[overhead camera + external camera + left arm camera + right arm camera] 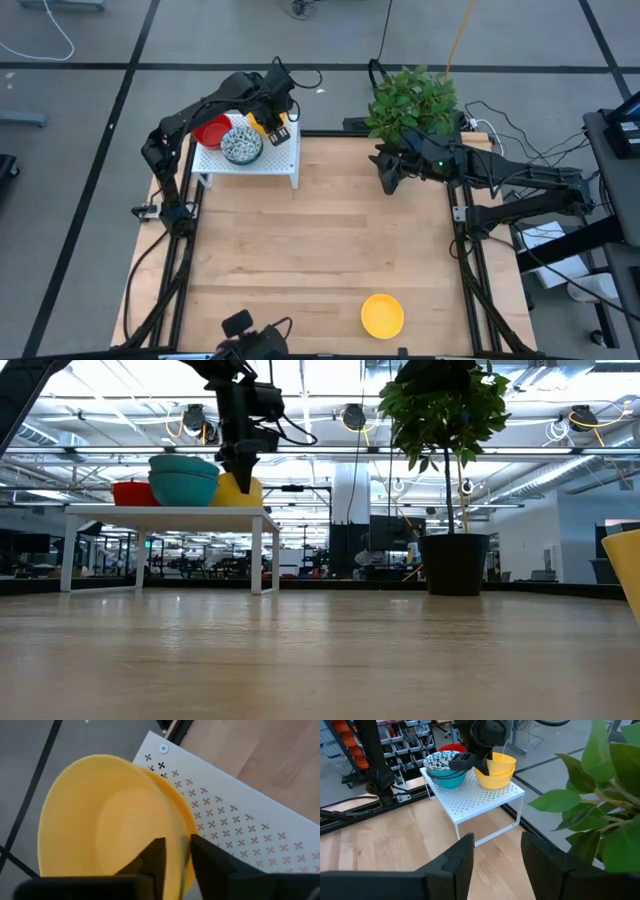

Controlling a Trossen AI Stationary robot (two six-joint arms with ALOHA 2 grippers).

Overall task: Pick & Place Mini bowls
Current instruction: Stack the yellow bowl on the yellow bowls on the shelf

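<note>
A white perforated rack (262,160) stands at the table's far left corner and carries the mini bowls. These are a red bowl (211,131), a stack of speckled bowls with teal outsides (241,146) (443,766), and a stack of yellow bowls (495,774) (238,491). My left gripper (176,856) (274,122) is over the yellow stack, opening around the rim of its top bowl (107,820). Another yellow bowl (382,315) rests on the table near its near edge. My right gripper (497,855) (386,178) hangs open over the table's far right part, touching nothing. My left gripper is letting go of the rim (179,837) of the top yellow bowl, with one finger (154,856) inside the bowl and the other (207,857) outside. It comes from above, pointing down. The bowl sits tilted on the yellow bowl below it (176,795).
A potted plant (413,100) in a black pot (455,564) stands at the table's far edge, close to my right arm. Bare wooden tabletop (320,250) lies between the rack and the near yellow bowl. Cables run beyond the far right corner.
</note>
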